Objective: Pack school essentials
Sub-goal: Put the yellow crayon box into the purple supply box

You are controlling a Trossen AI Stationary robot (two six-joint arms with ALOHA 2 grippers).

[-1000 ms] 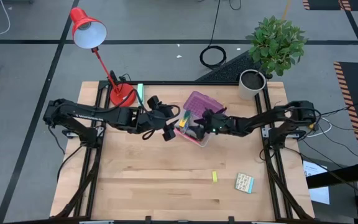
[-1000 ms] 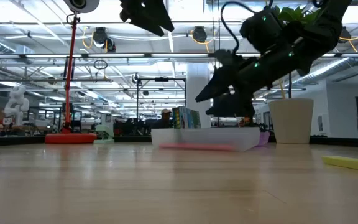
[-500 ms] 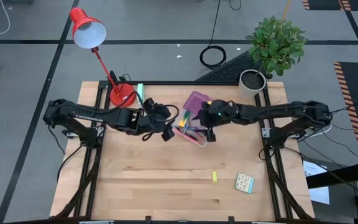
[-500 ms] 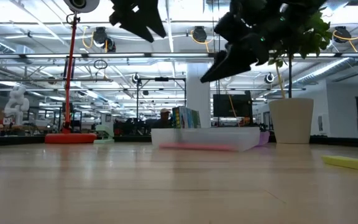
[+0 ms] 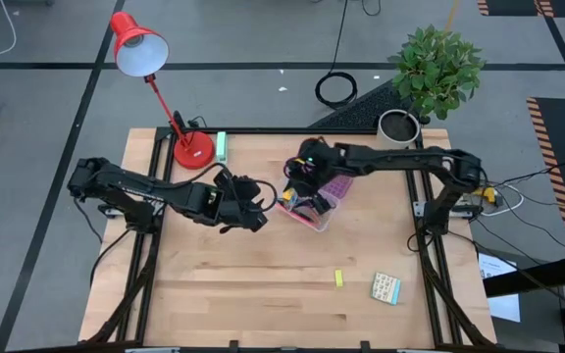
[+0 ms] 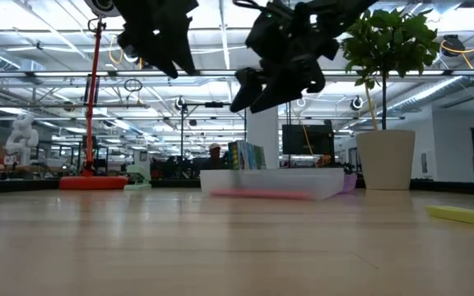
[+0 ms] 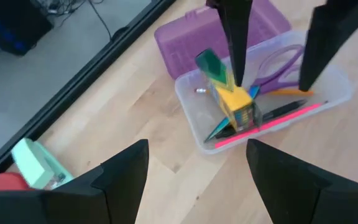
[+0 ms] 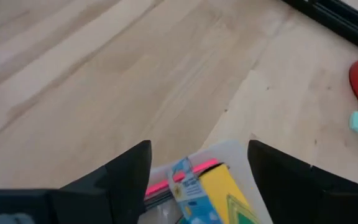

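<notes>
Yellow eraser & patterned pack lie on table front. Left gripper open, empty, beside clear case w/ crayon box, scissors, pink pencil. Right gripper above case, open, empty.

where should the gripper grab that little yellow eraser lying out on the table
Across its two long edges, coming straight down from above: the yellow eraser is a narrow strip lying flat on bare wood, apart from the patterned pack beside it, so both sides look clear for fingers.
</notes>
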